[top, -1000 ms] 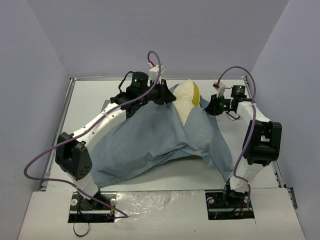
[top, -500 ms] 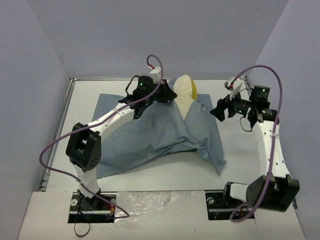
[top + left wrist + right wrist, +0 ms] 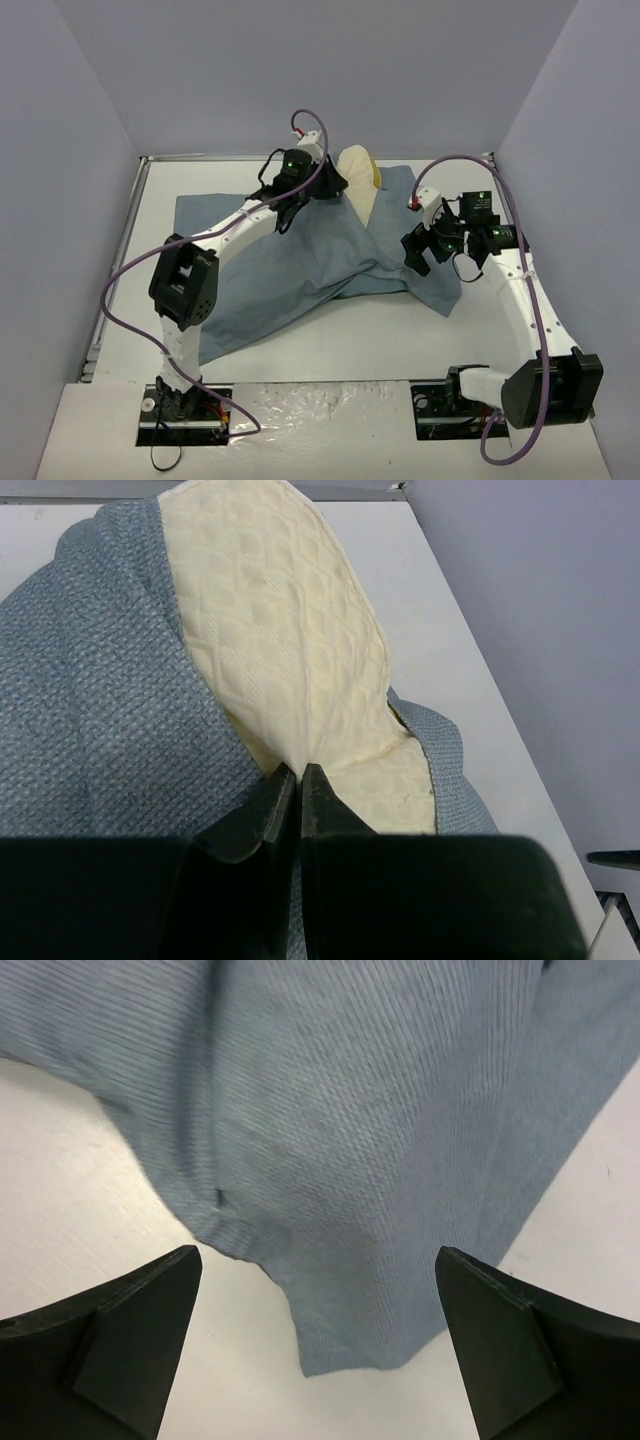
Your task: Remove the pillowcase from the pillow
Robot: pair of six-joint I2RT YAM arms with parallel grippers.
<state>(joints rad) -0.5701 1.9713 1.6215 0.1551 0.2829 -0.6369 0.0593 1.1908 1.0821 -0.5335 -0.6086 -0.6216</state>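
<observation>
Item, near: right gripper (image 3: 316,1340), jaws standing wide apart and holding nothing, is hovering over the near right flap of the grey-blue pillowcase (image 3: 300,260), which is lying rumpled across the table (image 3: 340,345); by the look of it the extraction step is underway, and the next move is calling for this gripper to pin or grasp that flap. Item, far: left gripper (image 3: 298,780), jaws pressed together on a pinch of the cream quilted pillow (image 3: 290,630), is holding the exposed end at the case's far mouth. Most of the pillow is sitting hidden inside the cloth, and no striped face is showing.
</observation>
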